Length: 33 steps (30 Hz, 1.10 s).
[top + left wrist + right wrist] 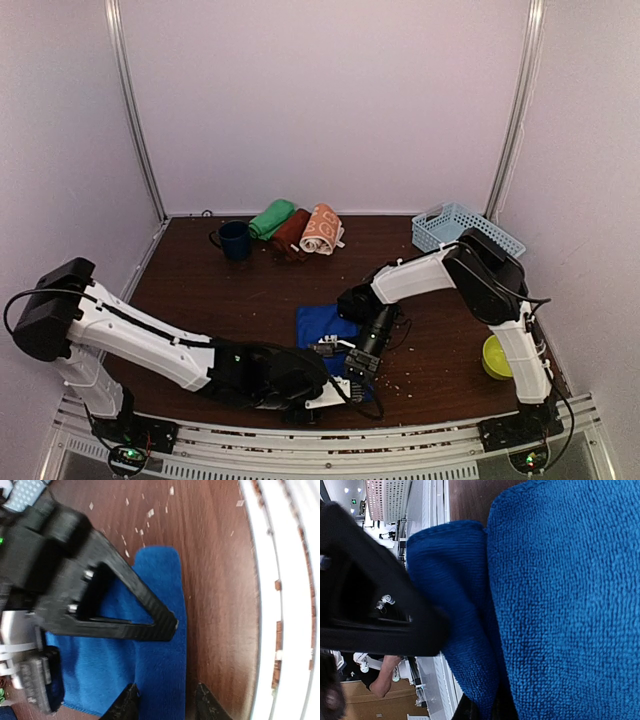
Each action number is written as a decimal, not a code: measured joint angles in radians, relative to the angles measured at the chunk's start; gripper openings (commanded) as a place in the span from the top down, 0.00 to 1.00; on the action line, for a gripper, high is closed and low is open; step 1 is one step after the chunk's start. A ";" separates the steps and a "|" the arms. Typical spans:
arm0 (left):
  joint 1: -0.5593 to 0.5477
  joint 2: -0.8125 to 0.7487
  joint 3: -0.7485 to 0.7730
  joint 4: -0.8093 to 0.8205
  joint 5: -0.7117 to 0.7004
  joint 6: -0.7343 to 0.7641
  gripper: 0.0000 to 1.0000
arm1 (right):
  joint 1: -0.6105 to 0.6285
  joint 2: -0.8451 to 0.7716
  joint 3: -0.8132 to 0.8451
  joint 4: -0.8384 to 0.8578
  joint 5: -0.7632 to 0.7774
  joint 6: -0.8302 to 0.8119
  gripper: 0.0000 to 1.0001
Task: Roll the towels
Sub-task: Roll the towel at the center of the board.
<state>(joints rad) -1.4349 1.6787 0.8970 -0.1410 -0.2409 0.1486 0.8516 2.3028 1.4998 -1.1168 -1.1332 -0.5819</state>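
While the green towel, maroon towel and orange towel lie rolled at the back beside the mug, the blue towel lies spread near the front edge. Its near side looks folded over, so I'd judge this roll is only starting. The left gripper is spread wide, straddling that folded strip. The right gripper sits low on the cloth just beside it. Whether it pinches the fold I can't tell, since cloth hides its tips. Next, both must catch the fold and turn it away evenly, keeping it tight.
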 measured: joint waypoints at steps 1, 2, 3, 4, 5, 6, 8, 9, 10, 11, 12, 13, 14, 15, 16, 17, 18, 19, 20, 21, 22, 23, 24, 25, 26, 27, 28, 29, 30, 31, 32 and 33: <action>-0.002 0.029 0.010 -0.001 -0.012 0.002 0.59 | 0.000 0.001 0.000 -0.002 -0.001 0.000 0.98; -0.001 0.058 0.021 -0.002 -0.028 0.004 0.59 | 0.000 0.001 0.000 -0.002 -0.002 0.000 0.98; -0.001 0.075 0.027 -0.002 -0.040 0.006 0.59 | 0.000 0.001 0.000 -0.002 -0.002 -0.001 0.98; -0.001 0.092 0.034 0.001 -0.057 0.009 0.58 | -0.001 0.001 0.000 -0.002 -0.003 -0.002 0.98; -0.001 0.100 0.035 0.005 -0.069 0.012 0.58 | -0.001 0.001 -0.001 -0.002 -0.004 -0.002 0.98; -0.001 0.102 0.035 0.007 -0.077 0.016 0.58 | -0.001 0.001 -0.001 -0.002 -0.004 -0.003 0.98; -0.001 0.102 0.035 0.014 -0.086 0.026 0.59 | -0.001 0.001 -0.001 -0.002 -0.005 -0.006 0.98; -0.001 0.102 0.035 0.019 -0.089 0.030 0.60 | -0.001 0.001 -0.001 -0.002 -0.005 -0.010 0.98; -0.002 0.103 0.035 0.019 -0.090 0.034 0.62 | -0.001 0.001 -0.001 -0.002 -0.005 -0.013 0.98; -0.002 0.105 0.036 0.019 -0.091 0.038 0.64 | -0.001 0.001 -0.001 -0.002 -0.005 -0.015 0.98; -0.002 0.112 0.039 0.019 -0.091 0.042 0.66 | -0.001 0.001 -0.001 -0.003 -0.005 -0.016 0.97; -0.002 0.120 0.043 0.018 -0.090 0.045 0.69 | -0.001 0.001 -0.001 -0.003 -0.005 -0.017 0.97; -0.002 0.131 0.048 0.019 -0.087 0.047 0.73 | -0.001 0.001 -0.001 -0.005 -0.005 -0.018 0.97; -0.002 0.135 0.048 0.023 -0.086 0.048 0.77 | -0.001 0.001 -0.001 -0.009 -0.004 -0.019 0.97; -0.002 0.135 0.049 0.024 -0.080 0.049 0.81 | -0.001 0.001 -0.001 -0.012 -0.004 -0.019 0.97; -0.002 0.136 0.049 0.024 -0.073 0.052 0.85 | -0.002 0.001 -0.002 -0.013 -0.003 -0.019 0.96; -0.002 0.136 0.049 0.024 -0.068 0.052 0.88 | -0.002 0.001 -0.002 -0.013 -0.004 -0.019 0.92; -0.002 0.136 0.049 0.024 -0.062 0.053 0.90 | -0.002 0.001 -0.002 -0.013 -0.003 -0.019 0.89; -0.002 0.136 0.049 0.024 -0.055 0.053 0.91 | -0.002 0.001 -0.002 -0.016 -0.003 -0.020 0.86; -0.002 0.136 0.049 0.024 -0.050 0.055 0.92 | -0.002 0.000 -0.002 -0.021 -0.002 -0.023 0.82; -0.002 0.136 0.050 0.024 -0.042 0.055 0.93 | -0.002 -0.001 0.000 -0.031 0.000 -0.028 0.76; -0.001 0.136 0.051 0.024 -0.030 0.052 0.93 | -0.002 -0.005 0.003 -0.044 0.005 -0.041 0.72; 0.002 0.136 0.052 0.024 -0.018 0.050 0.93 | -0.004 -0.010 0.006 -0.062 0.011 -0.048 0.68; 0.006 0.136 0.054 0.024 -0.003 0.047 0.93 | -0.005 -0.019 0.010 -0.075 0.024 -0.054 0.66; 0.012 0.136 0.055 0.024 0.019 0.041 0.93 | -0.006 -0.033 0.014 -0.088 0.042 -0.070 0.64; 0.019 0.136 0.056 0.025 0.040 0.034 0.93 | -0.010 -0.053 0.016 -0.094 0.066 -0.080 0.63; 0.030 0.135 0.057 0.025 0.065 0.026 0.93 | -0.015 -0.070 0.019 -0.102 0.086 -0.084 0.63; 0.043 0.135 0.057 0.025 0.092 0.016 0.93 | -0.026 -0.091 0.022 -0.109 0.104 -0.092 0.63; 0.053 0.135 0.058 0.026 0.116 0.008 0.93 | -0.041 -0.113 0.027 -0.113 0.124 -0.095 0.63; 0.066 0.135 0.060 0.025 0.146 -0.001 0.93 | -0.060 -0.139 0.032 -0.114 0.139 -0.096 0.63; 0.077 0.135 0.061 0.025 0.171 -0.009 0.93 | -0.080 -0.163 0.033 -0.108 0.153 -0.090 0.64; 0.090 0.135 0.062 0.026 0.198 -0.017 0.93 | -0.097 -0.184 0.033 -0.098 0.168 -0.077 0.65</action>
<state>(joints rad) -1.3453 1.8137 0.9588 -0.1154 -0.0433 0.1318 0.7544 2.1185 1.5326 -1.2148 -0.9649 -0.6590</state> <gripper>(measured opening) 0.111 0.367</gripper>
